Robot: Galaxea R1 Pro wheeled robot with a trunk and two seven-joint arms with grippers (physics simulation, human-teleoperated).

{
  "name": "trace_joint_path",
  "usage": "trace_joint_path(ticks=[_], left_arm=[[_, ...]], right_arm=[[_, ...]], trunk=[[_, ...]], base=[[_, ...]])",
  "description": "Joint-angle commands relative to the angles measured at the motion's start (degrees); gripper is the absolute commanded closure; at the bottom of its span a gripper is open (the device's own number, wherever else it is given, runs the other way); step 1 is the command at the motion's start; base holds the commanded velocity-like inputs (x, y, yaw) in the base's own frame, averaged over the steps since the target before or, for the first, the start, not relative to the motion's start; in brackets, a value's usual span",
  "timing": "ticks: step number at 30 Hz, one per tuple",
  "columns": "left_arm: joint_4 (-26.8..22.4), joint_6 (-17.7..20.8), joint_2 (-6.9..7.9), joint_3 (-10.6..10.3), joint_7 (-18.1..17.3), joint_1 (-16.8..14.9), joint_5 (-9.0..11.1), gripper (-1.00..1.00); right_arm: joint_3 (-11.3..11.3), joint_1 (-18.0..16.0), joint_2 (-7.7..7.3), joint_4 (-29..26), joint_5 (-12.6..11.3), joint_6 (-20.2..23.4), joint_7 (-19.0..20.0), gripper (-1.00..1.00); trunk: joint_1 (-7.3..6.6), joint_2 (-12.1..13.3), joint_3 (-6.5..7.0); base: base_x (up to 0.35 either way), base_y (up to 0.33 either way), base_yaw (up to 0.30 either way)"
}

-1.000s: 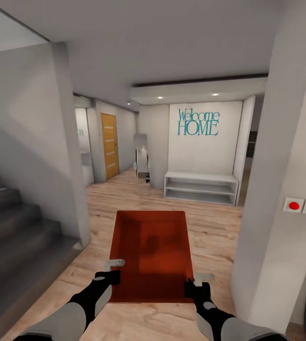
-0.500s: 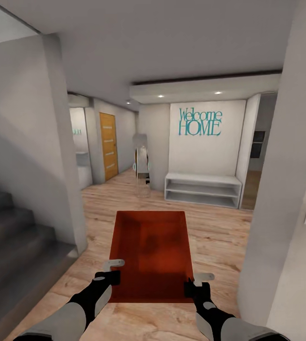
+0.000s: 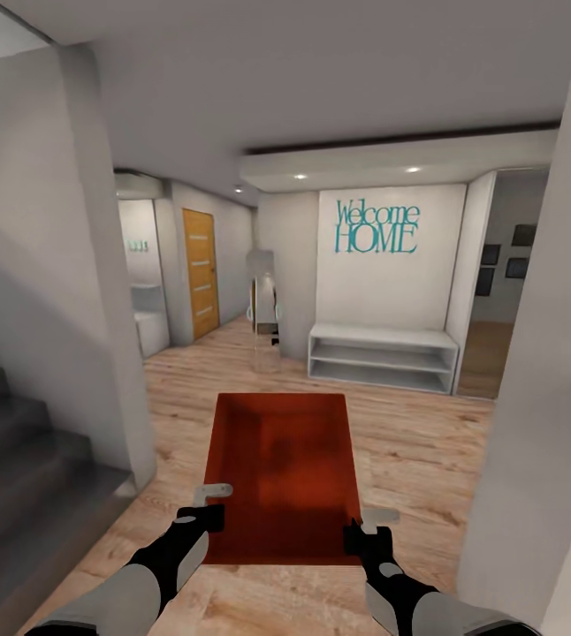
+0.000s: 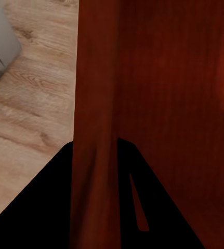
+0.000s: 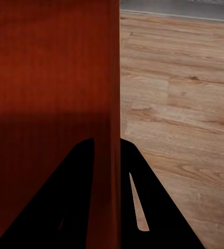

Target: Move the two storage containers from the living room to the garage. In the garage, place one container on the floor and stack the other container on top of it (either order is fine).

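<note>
container (image 3: 281, 473) pinched between both hands

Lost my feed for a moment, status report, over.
Left pincer and right pincer shut on orange-red rectangular storage container, one wall each. Container carried level over light wood-plank floor. White pillar close on right.

Camera view shifts between frames: the grey stairs (image 3: 20, 477) slide further toward 8 o'clock, and the white pillar (image 3: 542, 371) at 3 o'clock slides further right, its red wall buttons now out of sight. At 2 o'clock, a doorway (image 3: 506, 283) with dark wall frames opens up.
</note>
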Motion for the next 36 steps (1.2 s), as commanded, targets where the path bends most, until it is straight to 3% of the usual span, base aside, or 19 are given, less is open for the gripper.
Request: trace_joint_path(ticks=[1,36], left_arm=[[-0.2,0.43,0.04,4.07,0.64,-0.08,0.41,1.0],[-0.19,0.43,0.04,4.07,0.63,-0.08,0.41,1.0]], right_arm=[[-1.84,-0.02,-0.34,0.0,-1.81,-0.48,-0.46,1.0],[-1.84,-0.02,-0.34,-0.07,-1.79,-0.48,-0.43,1.0]], trunk=[[0.04,-0.07,-0.09],[0.04,-0.07,-0.09]], base=[[0.322,0.0,0.0],[0.322,0.0,0.0]])
